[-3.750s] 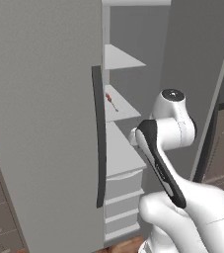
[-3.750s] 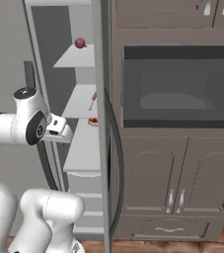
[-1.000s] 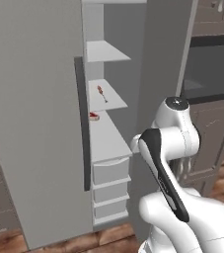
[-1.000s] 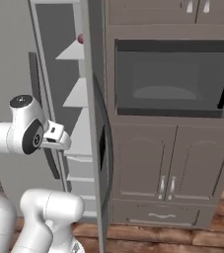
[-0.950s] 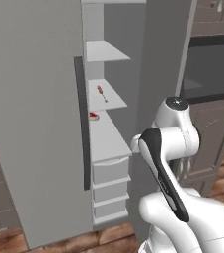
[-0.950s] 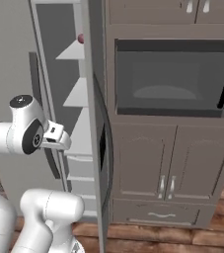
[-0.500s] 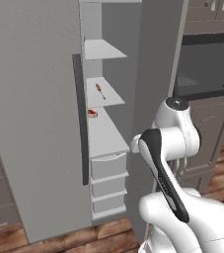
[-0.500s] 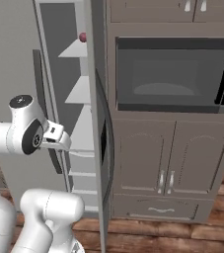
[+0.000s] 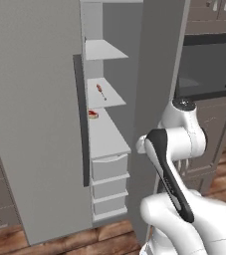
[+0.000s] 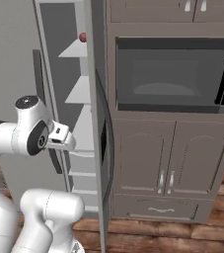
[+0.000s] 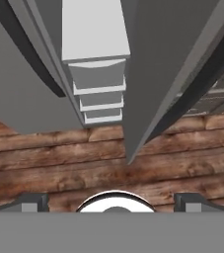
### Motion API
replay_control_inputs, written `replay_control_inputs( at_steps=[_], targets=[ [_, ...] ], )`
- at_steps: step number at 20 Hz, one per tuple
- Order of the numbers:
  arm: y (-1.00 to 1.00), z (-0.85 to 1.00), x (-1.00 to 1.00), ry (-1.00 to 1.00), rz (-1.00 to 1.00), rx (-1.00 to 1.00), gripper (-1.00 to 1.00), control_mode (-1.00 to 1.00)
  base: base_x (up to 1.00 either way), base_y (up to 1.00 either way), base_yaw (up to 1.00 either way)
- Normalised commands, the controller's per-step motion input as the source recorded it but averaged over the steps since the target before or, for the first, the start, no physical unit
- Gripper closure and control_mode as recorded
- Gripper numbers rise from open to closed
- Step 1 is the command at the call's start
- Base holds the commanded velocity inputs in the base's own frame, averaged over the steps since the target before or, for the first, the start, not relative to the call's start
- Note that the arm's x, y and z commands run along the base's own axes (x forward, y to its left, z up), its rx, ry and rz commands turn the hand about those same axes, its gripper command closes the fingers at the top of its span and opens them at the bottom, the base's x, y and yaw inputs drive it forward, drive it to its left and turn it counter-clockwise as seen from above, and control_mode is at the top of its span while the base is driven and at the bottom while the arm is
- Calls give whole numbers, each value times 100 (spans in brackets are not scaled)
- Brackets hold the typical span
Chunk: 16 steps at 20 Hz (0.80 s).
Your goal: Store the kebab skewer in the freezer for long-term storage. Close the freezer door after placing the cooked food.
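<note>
Freezer [image 9: 159, 74] stands ahead of you as a tall grey unit with one side open, pale shelves and a stack of drawers [image 9: 109, 184] showing inside. Look at the left base view and you find the kebab skewer [image 9: 100, 91] lying on a middle shelf [image 9: 107, 97], a thin stick with small reddish chunks, well back from the shelf's front edge. On the shelf below it sits a small red and pale item [image 9: 93, 114], too small to identify. In the right base view a small round red object [image 10: 83, 37] rests on an upper shelf.

One door [image 9: 35, 124] of the unit is shut at the left of the left base view, its long dark bar handle [image 9: 81, 122] running down the edge nearest the shelves. The other, the freezer door, is open; you see it edge-on in the right base view, with its dark handle [image 10: 109, 143] curving along it.

Your gripper [image 11: 111, 200] is spread fully, its two dark fingertips [image 11: 33, 201] far apart with nothing between them, clear of both doors. In the hand view it looks down at the wooden floor [image 11: 59, 163], with the drawers and the bottom corner of the partly open door above the tips.

To the right of the freezer you see the dark built-in oven [image 10: 170, 74] and grey cabinet doors [image 10: 168, 163] beneath it.
</note>
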Motion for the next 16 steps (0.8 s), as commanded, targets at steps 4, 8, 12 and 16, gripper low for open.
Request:
replay_control_inputs(
  at_steps=[4,8,12,16],
  targets=[
    [-71,0,13,-2,5,7,-100,-100,0,0,0],
    [-87,4,7,0,18,8,-100,-100,0,0,0],
    [-87,10,12,0,9,3,-100,-100,0,0,0],
    [-96,9,35,0,19,3,-100,-100,0,0,0]
  ],
)
